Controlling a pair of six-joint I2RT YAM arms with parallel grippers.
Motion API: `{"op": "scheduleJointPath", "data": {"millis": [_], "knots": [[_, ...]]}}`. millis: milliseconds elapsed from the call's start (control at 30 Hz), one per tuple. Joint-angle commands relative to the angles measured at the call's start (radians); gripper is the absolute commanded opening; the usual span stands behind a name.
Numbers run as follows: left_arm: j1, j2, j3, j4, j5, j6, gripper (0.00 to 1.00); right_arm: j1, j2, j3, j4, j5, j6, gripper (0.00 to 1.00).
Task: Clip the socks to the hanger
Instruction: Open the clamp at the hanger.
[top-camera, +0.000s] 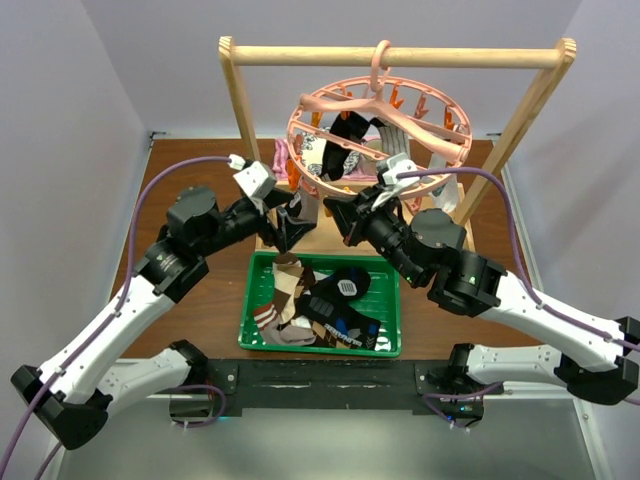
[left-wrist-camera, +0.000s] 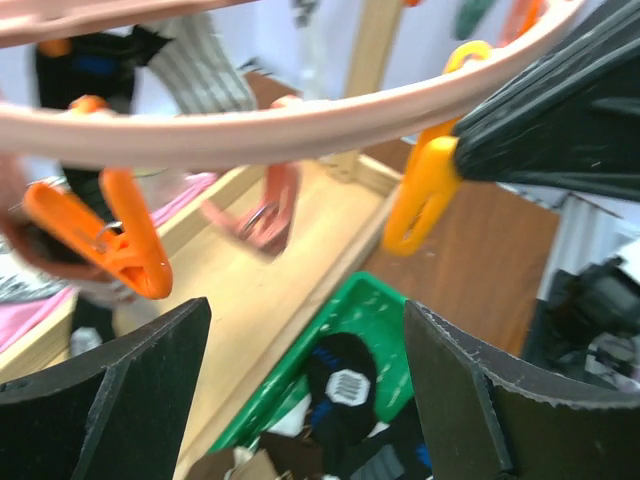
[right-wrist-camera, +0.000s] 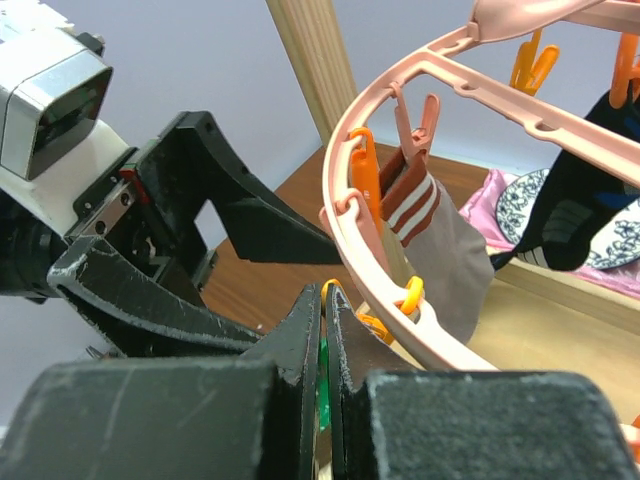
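Left gripper (left-wrist-camera: 305, 395) is gaping wide under the hanger (left-wrist-camera: 300, 125), holding nothing; right gripper (right-wrist-camera: 325, 310) is sitting shut at a yellow clip (left-wrist-camera: 425, 195) on its rim; socks (top-camera: 290, 300) are lying in the tray (top-camera: 247, 315) below.

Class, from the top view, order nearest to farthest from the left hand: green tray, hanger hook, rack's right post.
1. Green tray, close below the left hand.
2. Hanger hook, up on the crossbar.
3. Rack's right post, far right.

Round pink hanger (top-camera: 395, 112) hangs tilted, some socks (top-camera: 348, 140) clipped on; other socks (top-camera: 320, 305) heaped in green tray (top-camera: 385, 272)
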Motion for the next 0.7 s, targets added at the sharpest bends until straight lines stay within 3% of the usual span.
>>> {"op": "scheduleJointPath", "data": {"millis": [0, 267, 500, 667], "knots": [[0.016, -0.084, -0.027, -0.069, -0.160, 0.060, 0.83, -0.004, 0.022, 0.064, -0.014, -0.003, 0.020, 0.00], [0.016, -0.058, 0.028, -0.031, -0.044, 0.041, 0.82, -0.004, 0.071, 0.105, -0.041, 0.008, 0.047, 0.00], [-0.007, -0.007, 0.054, 0.052, 0.179, -0.031, 0.75, -0.004, 0.092, 0.108, -0.039, 0.013, 0.052, 0.00], [-0.017, 0.022, 0.050, 0.133, 0.207, -0.051, 0.72, -0.004, 0.111, 0.124, -0.038, -0.003, 0.055, 0.00]]}}
